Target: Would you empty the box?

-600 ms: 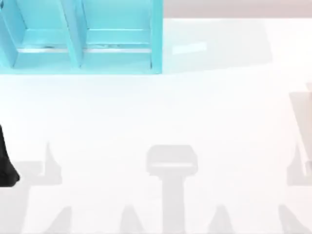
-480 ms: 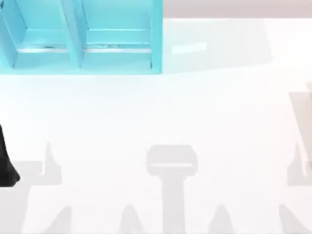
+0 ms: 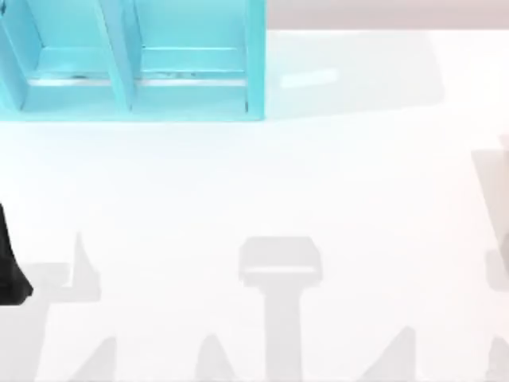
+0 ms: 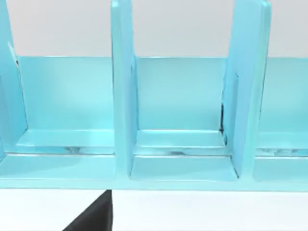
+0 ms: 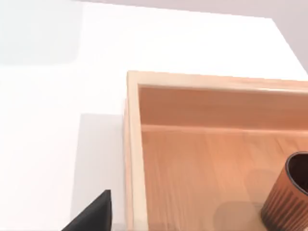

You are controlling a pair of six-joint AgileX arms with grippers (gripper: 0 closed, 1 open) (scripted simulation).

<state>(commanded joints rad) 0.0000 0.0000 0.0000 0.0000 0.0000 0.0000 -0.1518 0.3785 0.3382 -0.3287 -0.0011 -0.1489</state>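
Turquoise shelving [image 3: 135, 60] stands at the far left of the white table [image 3: 318, 175] in the top view, its upright dividers splitting it into open bays. Well in front of the shelving, at the table's left edge, a black piece of my left arm [image 3: 12, 267] reaches in; whether that gripper is open or closed cannot be told.

From the left wrist view, the shelving [image 4: 178, 120] faces the camera squarely, three bays visible between the dividers, with a dark wedge of the left gripper [image 4: 94, 214] just in front of its base.

From the right wrist view, a light wooden box [image 5: 202, 144] sits on the table, a ribbed brown cup [image 5: 288, 195] standing upright inside it. One black finger of the right gripper [image 5: 91, 214] hangs just outside the box's left wall; its opening cannot be told, and nothing is seen in its hold.
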